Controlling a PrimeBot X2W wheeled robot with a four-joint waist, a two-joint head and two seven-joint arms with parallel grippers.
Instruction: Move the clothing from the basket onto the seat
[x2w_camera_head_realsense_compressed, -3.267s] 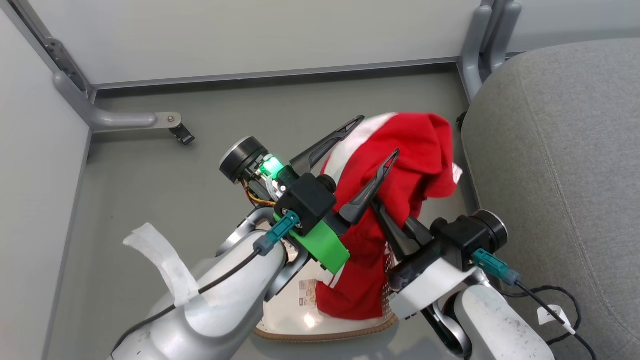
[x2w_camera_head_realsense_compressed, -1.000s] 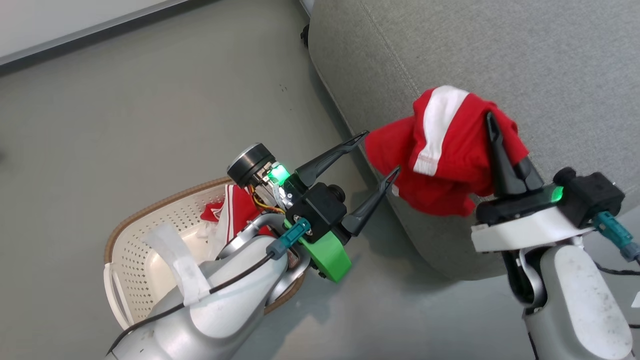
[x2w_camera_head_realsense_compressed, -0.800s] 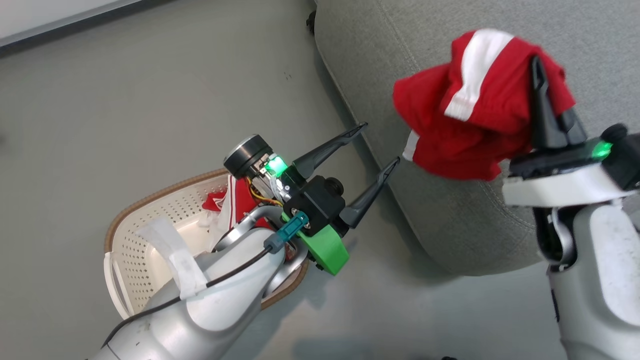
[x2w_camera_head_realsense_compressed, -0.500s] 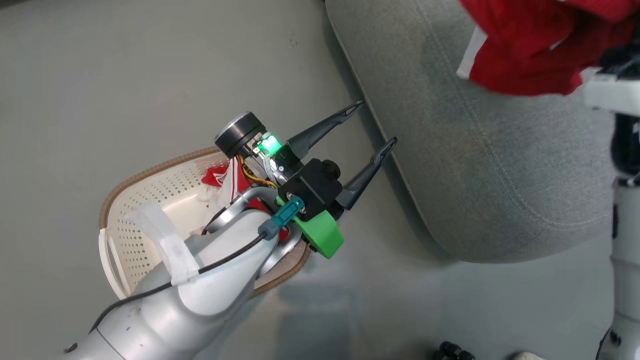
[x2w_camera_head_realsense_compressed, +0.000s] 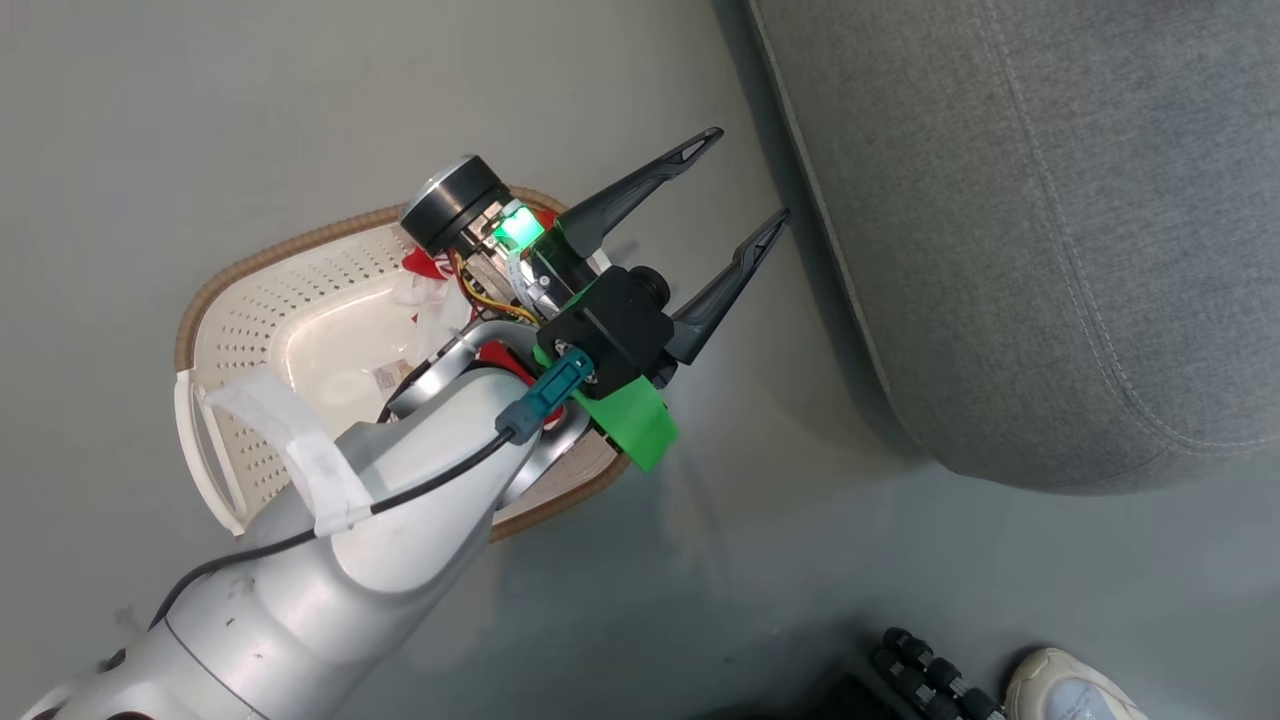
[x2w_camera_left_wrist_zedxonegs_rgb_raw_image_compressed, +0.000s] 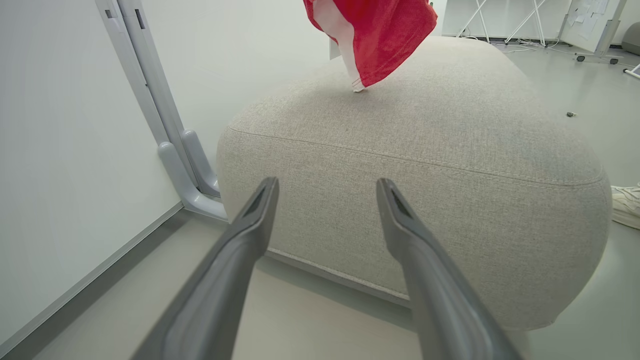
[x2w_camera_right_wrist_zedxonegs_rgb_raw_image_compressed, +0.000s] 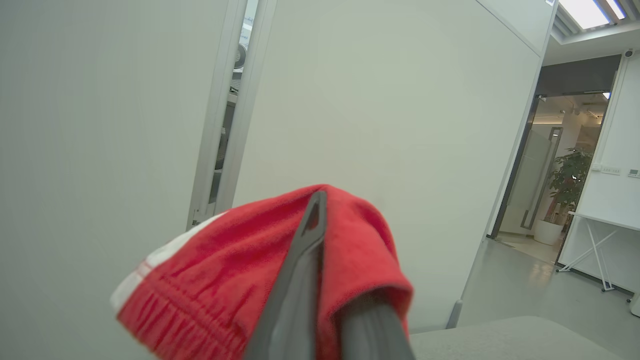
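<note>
Above the grey seat (x2w_camera_left_wrist_zedxonegs_rgb_raw_image_compressed: 425, 150), the right gripper (x2w_camera_right_wrist_zedxonegs_rgb_raw_image_compressed: 314, 240) is clamped on a red garment (x2w_camera_left_wrist_zedxonegs_rgb_raw_image_compressed: 385, 35) that hangs over the cushion top. I cannot tell whether its lowest corner touches the fabric. The left gripper (x2w_camera_head_realsense_compressed: 745, 175) is spread wide and empty over the floor, between the seat and the basket (x2w_camera_head_realsense_compressed: 262, 300). Another red garment (x2w_camera_head_realsense_compressed: 416, 263) lies in the basket, mostly hidden by the left arm.

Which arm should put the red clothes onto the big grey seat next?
Right. The right gripper is shut on the red garment, hanging over the seat; the left gripper is open, holding nothing.
</note>
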